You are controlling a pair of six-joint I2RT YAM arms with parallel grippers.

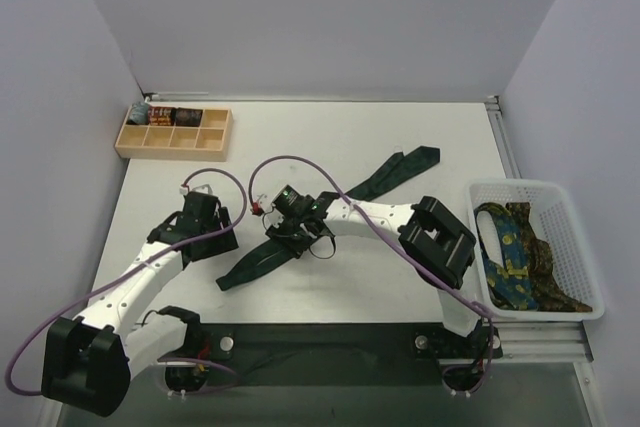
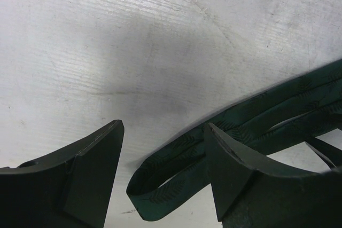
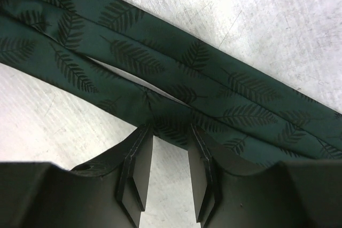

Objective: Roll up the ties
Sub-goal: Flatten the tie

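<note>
A dark green tie with a leaf pattern lies diagonally across the white table, its lower part doubled back on itself. In the left wrist view the folded end of the green tie sits between the wide-open fingers of my left gripper, close to the right finger and untouched. My left gripper stands at the tie's lower left end. My right gripper is over the doubled part. Its fingertips rest on the edge of the green tie, a narrow gap between them and the fabric creased at the tips.
A white basket at the right edge holds a blue-and-yellow tie and a brown patterned tie. A wooden compartment tray with small rolled items stands at the back left. Purple cables loop over both arms.
</note>
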